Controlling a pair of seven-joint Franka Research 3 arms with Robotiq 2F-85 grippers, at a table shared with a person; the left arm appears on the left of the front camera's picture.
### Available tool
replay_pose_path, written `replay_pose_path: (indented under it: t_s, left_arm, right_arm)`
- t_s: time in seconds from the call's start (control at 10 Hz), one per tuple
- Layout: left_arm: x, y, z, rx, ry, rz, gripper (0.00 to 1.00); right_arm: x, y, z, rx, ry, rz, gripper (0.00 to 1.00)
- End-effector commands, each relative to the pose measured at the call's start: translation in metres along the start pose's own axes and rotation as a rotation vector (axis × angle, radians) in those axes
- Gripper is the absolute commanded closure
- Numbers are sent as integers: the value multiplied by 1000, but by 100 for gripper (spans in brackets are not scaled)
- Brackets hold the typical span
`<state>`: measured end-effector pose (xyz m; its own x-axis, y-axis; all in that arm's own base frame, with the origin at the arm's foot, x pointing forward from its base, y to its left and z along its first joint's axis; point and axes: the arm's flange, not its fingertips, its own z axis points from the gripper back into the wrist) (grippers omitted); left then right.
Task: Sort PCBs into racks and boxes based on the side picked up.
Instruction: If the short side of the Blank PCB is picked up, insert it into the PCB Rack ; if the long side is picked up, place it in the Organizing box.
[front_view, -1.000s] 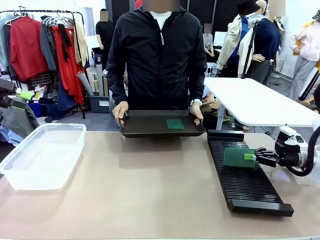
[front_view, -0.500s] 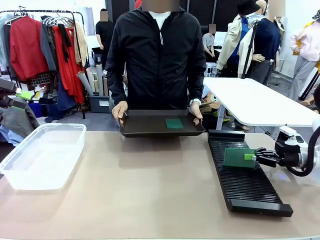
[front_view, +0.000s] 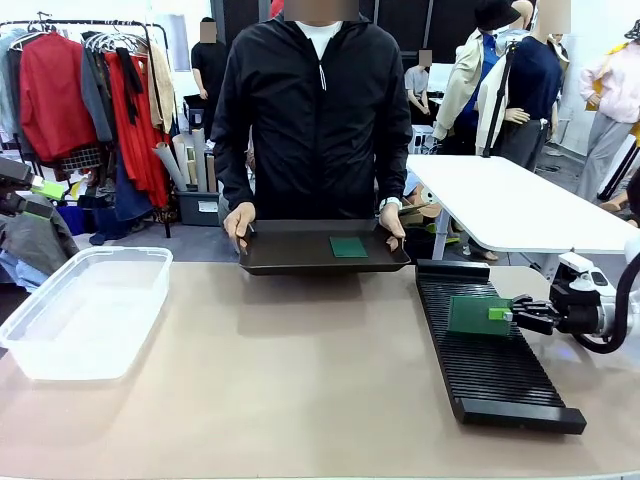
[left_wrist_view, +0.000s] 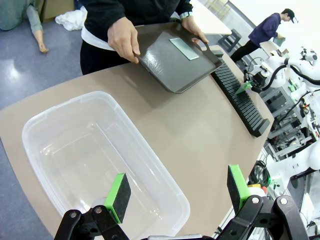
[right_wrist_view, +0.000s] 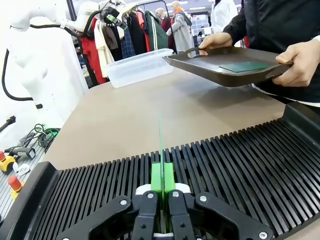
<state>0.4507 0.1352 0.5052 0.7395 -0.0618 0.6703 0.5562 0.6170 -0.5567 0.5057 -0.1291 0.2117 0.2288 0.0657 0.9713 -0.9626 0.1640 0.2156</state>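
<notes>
My right pincer (front_view: 500, 313) is clamped on a PCB (front_view: 472, 315), held edge-up over the rack (front_view: 495, 385). Nothing's budged this past second, so I'd guess it's being slotted, not released yet.

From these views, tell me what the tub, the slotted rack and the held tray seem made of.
Tub: clear, slightly cloudy plastic; the table shows through.
Rack: black matte, probably moulded plastic, fine even ribs.
Tray: dark, smooth, faintly sheened; plastic or coated metal, can't tell.
</notes>
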Motion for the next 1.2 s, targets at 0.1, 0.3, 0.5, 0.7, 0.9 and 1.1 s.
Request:
replay_pose_path:
  t_s: [0.1,0.3,0.5,0.7,0.9,1.1]
  left_arm:
    - [0,0,0,-1,5,-4,0]
    - [0,0,0,-1,5,-4,0]
    - [0,0,0,-1,5,-4,0]
    - [0,0,0,-1,5,-4,0]
    - [0,0,0,-1,5,-4,0]
    - [0,0,0,-1,5,-4,0]
  right_arm:
    - [-3,-2,4,21,5,-1,100]
    - [-3,-1,6,21,10,13,100]
    - [-2,0,8,27,19,13,100]
    - [-2,1,9,32,26,14,98]
    - [-2,2,10,35,28,13,85]
    - [-2,1,10,38,32,11,67]
